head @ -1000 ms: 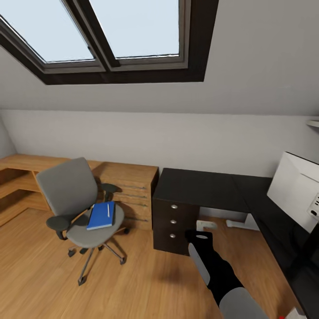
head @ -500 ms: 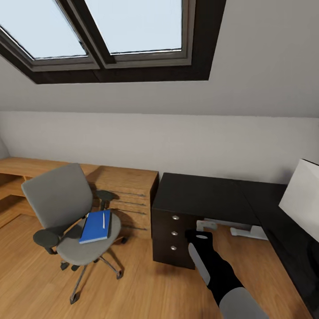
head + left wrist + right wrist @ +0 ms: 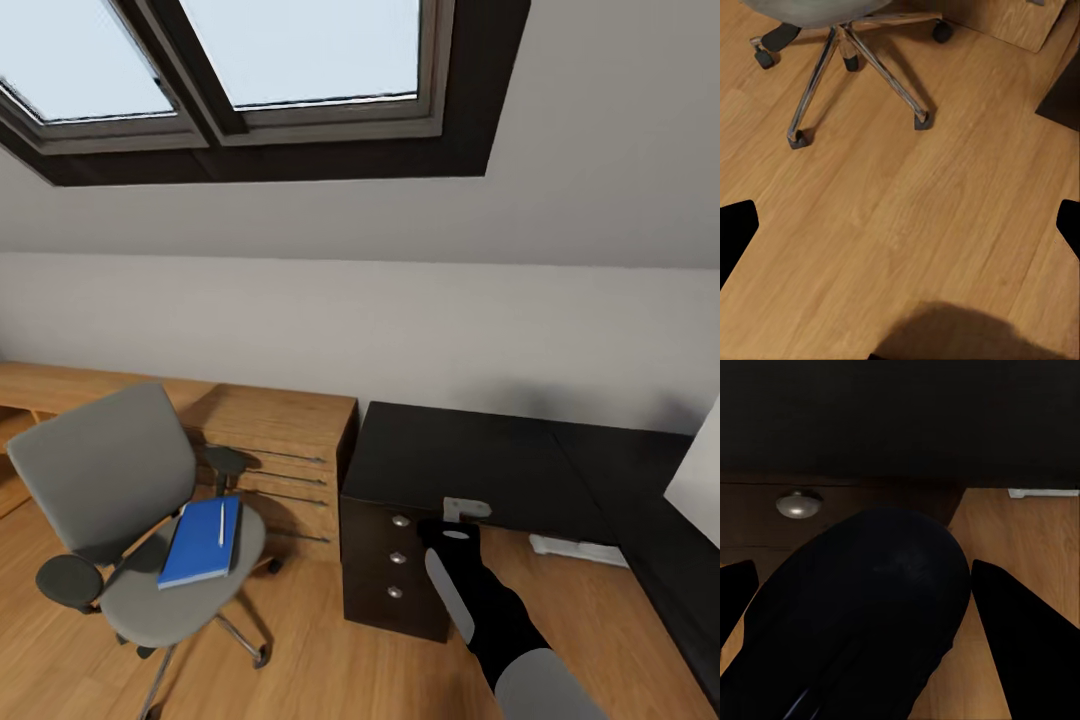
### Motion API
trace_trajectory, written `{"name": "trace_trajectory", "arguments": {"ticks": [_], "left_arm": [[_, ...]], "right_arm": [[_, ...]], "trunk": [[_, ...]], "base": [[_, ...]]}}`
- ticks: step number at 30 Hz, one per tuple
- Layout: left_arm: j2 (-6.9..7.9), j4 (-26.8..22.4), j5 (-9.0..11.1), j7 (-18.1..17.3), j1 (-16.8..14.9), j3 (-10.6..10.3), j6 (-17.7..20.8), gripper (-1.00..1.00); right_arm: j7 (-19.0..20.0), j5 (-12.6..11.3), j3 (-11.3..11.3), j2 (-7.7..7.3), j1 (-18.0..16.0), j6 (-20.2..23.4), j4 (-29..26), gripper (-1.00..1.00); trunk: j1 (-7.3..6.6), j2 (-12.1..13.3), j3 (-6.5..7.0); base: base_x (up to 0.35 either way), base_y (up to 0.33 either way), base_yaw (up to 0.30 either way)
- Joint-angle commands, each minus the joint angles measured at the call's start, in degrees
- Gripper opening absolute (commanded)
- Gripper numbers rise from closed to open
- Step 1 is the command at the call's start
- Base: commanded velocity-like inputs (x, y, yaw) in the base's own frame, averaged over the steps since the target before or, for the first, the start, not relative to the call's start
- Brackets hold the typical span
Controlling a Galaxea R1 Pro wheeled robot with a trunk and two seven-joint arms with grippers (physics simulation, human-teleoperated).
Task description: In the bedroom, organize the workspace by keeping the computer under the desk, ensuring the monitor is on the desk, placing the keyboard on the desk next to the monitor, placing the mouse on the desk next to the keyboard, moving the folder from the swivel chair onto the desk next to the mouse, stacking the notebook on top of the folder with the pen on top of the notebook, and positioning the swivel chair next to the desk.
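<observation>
Gripping the mouse (image 3: pixel 870 607), the right gripper (image 3: pixel 862 585) has its fingers (image 3: pixel 1020 637) closed against its sides, a drawer knob (image 3: pixel 799 504) of the desk (image 3: pixel 470 450) just beyond. The left gripper (image 3: pixel 900 225) spreads wide over bare floor (image 3: pixel 907 210), the swivel chair (image 3: pixel 832 67) base ahead; folder (image 3: pixel 203 540) and pen (image 3: pixel 221 523) lie on its seat.

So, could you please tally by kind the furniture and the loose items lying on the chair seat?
swivel chair: 1
desk: 1
wooden dresser: 1
folder: 1
pen: 1
Total: 5
</observation>
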Motion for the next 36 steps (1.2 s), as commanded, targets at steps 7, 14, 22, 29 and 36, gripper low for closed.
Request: {"name": "trace_trajectory", "arguments": {"ticks": [7,14,22,29,36], "left_arm": [[0.09,-1.5,-1.8,0.1,0.0,-0.2,-5.6,1.00],[0.19,-25.3,-1.8,0.3,0.0,-1.5,15.5,1.00],[-4.08,-40.3,-1.8,0.4,0.0,-1.6,25.8,1.00],[-0.66,-39.8,-1.8,0.3,0.0,0.6,25.9,1.00],[0.68,-39.7,-1.8,0.3,0.0,1.8,25.9,1.00]], "right_arm": [[-0.4,-0.5,0.3,-0.02,0.1,0.1,-0.1,-1.00],[-0.1,-0.6,0.3,0.01,0.1,0.1,0.0,-1.00],[1.3,-0.7,0.1,-0.29,0.1,0.1,0.0,-1.00],[16.3,-0.9,0.0,-3.38,0.1,0.1,0.2,-1.00],[23.3,-0.8,0.0,-4.20,0.1,0.1,0.6,-1.00]], "trunk": [[0.05,-0.1,-0.07],[0.05,-0.1,-0.07],[0.05,-0.1,-0.07],[0.05,-0.1,-0.07],[0.05,-0.1,-0.07]], "base": [[0.325,0.000,0.150],[0.325,0.000,0.014],[0.325,0.000,0.000],[0.325,0.014,0.000],[0.239,0.128,0.000]]}}
